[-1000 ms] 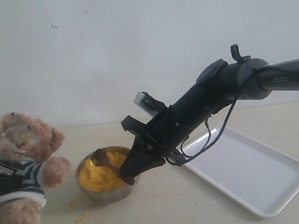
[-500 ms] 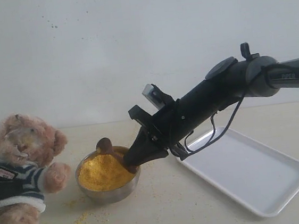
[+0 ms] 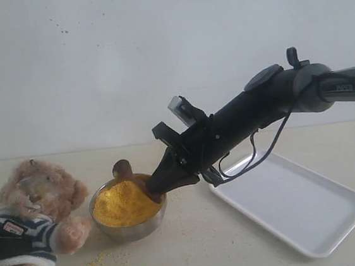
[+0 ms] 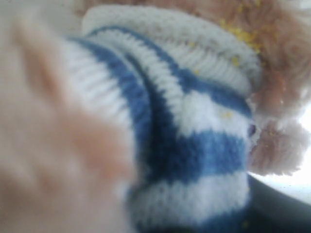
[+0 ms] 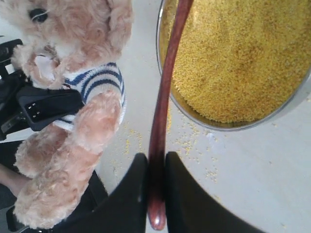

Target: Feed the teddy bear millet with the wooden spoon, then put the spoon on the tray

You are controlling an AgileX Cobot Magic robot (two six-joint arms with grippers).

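A: What's at the left edge of the surface (image 3: 209,250)?
B: The bear (image 3: 41,198), left fingers (image 5: 48,108) clasping its striped middle.
A: The spoon (image 3: 124,170)?
B: Right fingers (image 5: 189,194) pinch its handle, head above the rim of the bowl (image 3: 129,230) of millet (image 3: 125,205). Tray (image 3: 299,203) near the right edge.

**Tabletop layout, exterior view.**
Fluffy light-brown plush teddy bear (image 3: 41,198) at left. Just to its right is a round steel bowl (image 3: 132,231) with fine yellow millet (image 3: 123,205) in it. A dark wooden spoon (image 3: 123,170) crosses above the bowl's rear rim. The flat white rectangular tray (image 3: 300,212) lies at right, apart from the bowl.
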